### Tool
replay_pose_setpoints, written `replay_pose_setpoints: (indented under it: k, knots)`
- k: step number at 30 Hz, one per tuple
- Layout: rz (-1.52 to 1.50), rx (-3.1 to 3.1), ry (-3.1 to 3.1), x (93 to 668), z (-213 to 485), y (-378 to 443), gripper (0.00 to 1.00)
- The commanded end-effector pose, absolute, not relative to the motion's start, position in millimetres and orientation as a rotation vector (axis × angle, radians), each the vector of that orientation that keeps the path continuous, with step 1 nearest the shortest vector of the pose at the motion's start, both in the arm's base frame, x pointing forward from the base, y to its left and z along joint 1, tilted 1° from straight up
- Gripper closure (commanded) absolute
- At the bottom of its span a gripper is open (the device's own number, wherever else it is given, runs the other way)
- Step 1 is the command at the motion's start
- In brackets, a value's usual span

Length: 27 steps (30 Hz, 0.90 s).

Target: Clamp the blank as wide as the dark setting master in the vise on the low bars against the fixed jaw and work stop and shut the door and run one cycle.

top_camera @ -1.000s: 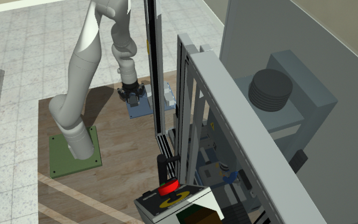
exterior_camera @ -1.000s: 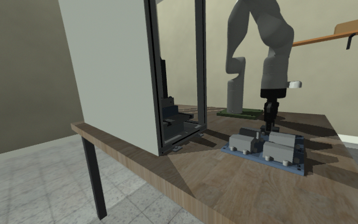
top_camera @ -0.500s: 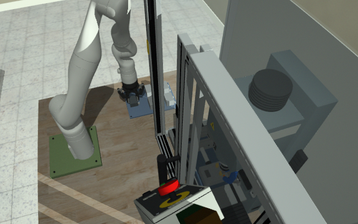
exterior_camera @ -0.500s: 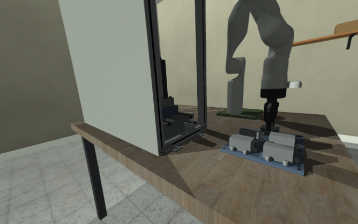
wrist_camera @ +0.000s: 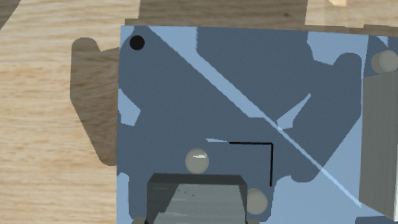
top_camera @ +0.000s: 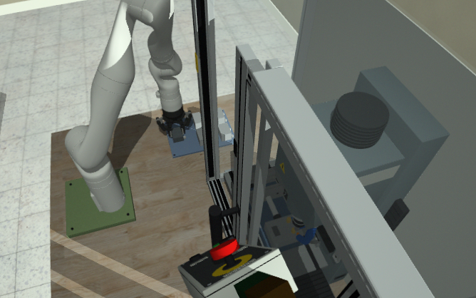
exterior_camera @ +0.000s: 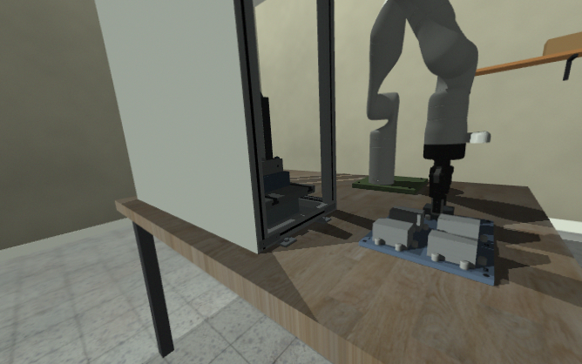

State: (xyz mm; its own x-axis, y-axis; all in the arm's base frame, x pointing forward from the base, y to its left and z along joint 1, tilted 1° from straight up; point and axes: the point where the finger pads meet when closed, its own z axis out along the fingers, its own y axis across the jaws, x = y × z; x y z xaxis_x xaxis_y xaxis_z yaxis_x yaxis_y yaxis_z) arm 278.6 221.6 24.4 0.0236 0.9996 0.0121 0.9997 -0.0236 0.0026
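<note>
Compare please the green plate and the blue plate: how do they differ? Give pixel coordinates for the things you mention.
The green plate (top_camera: pixel 76 204) (exterior_camera: pixel 415 184) carries the robot arm (top_camera: pixel 110 82) (exterior_camera: pixel 383 161); the blue plate (top_camera: pixel 185 147) (exterior_camera: pixel 420 252) (wrist_camera: pixel 150 100) carries several metal blocks (top_camera: pixel 225 131) (exterior_camera: pixel 453 248) (wrist_camera: pixel 379 145). In the exterior view, the blue plate is nearer the camera, the green one farther back. Both lie flat on the wooden table (top_camera: pixel 160 185) (exterior_camera: pixel 392 300) (wrist_camera: pixel 40 125) and have dark round marks near corners.
</note>
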Motion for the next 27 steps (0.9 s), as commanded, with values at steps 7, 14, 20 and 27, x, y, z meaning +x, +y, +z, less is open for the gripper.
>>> replay_pose_setpoints:
  k: [7, 14, 20, 27]
  knots:
    - [-0.019, -2.243, -2.191, 279.1, 24.9, 221.9, 0.00]
    - [-0.019, -2.243, -2.191, 279.1, 24.9, 221.9, 0.00]
    - [-0.019, -2.243, -2.191, 279.1, 24.9, 221.9, 0.00]
    - [-0.019, -2.243, -2.191, 279.1, 24.9, 221.9, 0.00]
